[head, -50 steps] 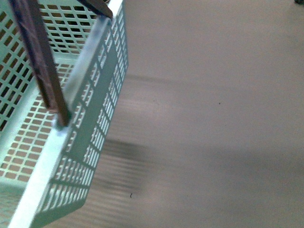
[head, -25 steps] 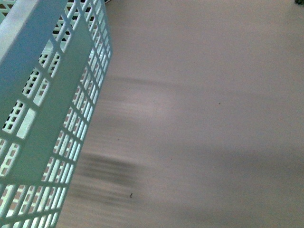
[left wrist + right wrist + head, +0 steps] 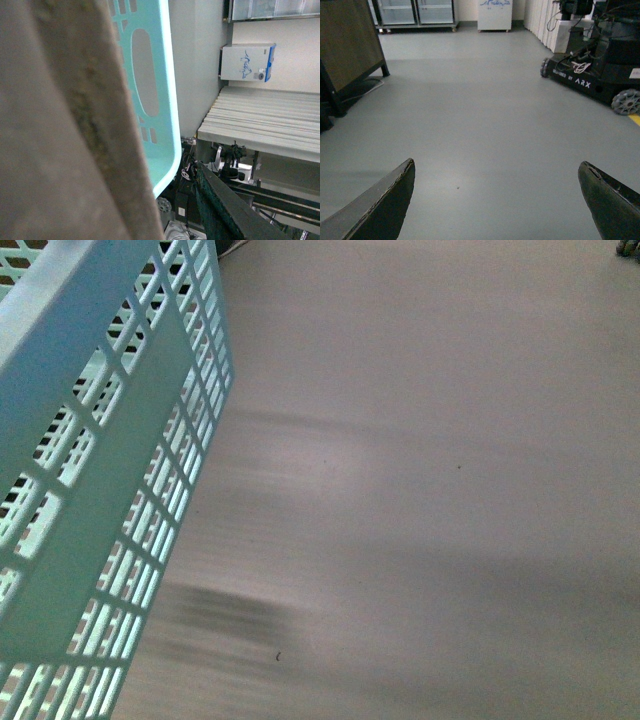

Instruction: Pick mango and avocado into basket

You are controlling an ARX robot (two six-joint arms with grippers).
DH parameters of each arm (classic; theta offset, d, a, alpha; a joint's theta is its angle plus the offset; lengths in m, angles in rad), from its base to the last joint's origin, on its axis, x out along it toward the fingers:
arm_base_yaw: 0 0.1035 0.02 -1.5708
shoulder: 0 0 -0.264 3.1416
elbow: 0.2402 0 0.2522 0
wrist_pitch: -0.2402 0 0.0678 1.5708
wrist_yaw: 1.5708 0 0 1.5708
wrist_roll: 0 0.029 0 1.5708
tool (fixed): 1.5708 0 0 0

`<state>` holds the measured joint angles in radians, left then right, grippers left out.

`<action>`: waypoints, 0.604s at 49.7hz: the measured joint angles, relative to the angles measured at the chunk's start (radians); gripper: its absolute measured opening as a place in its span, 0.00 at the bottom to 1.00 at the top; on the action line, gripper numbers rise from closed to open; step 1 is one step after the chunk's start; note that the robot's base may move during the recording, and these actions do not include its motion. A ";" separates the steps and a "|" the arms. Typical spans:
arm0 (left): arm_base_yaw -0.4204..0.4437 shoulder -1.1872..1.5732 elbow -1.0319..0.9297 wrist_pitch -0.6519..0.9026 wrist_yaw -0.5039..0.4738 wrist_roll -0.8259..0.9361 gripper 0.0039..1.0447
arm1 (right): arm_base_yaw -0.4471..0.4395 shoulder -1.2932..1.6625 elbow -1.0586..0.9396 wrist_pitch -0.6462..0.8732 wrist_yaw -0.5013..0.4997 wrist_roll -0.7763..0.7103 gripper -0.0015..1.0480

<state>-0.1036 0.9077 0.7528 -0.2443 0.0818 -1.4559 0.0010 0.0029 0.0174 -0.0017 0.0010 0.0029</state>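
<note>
The floor (image 3: 430, 490) is bare, smooth and grey, and it fills most of the front view, with one blurred dark shadow (image 3: 215, 615) and a small dark speck (image 3: 278, 655) low on it. One basket (image 3: 90, 490), light teal with slotted lattice walls, takes up the left side of that view. Only one tilted wall and a strip of its rim show, close to the camera. What lies inside cannot be seen.

In the left wrist view the same basket (image 3: 150, 100) shows a teal wall with one oval grip hole and a few small slots. A blurred brown-grey shape (image 3: 60, 125) right at the lens hides the rest, so I cannot tell how the left hand stands or whether it has hold of anything. Beyond are one white cabinet (image 3: 247, 62) with a blue mark and a ribbed pale panel (image 3: 265, 117).

The right hand (image 3: 496, 170) hangs over the floor with its two dark fingers (image 3: 390, 200) spread wide and nothing between them. Farther off stand one black wheeled robot base (image 3: 600, 65) lettered ARX, one wooden board (image 3: 347, 45) and two glass-door fridges (image 3: 415, 11).
</note>
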 joint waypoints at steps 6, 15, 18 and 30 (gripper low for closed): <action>0.000 0.000 0.000 0.000 0.000 0.000 0.27 | 0.000 0.000 0.000 0.000 -0.001 0.000 0.92; 0.000 0.000 0.000 0.000 -0.001 0.000 0.27 | 0.000 0.000 0.000 0.000 -0.001 0.000 0.92; 0.000 0.000 0.001 0.000 0.000 0.000 0.27 | 0.000 0.000 0.000 0.000 -0.001 0.000 0.92; 0.000 0.000 0.002 0.000 -0.001 0.000 0.27 | 0.000 0.000 0.000 0.000 -0.001 0.000 0.92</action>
<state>-0.1036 0.9077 0.7551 -0.2443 0.0811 -1.4555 0.0010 0.0029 0.0174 -0.0013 -0.0002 0.0029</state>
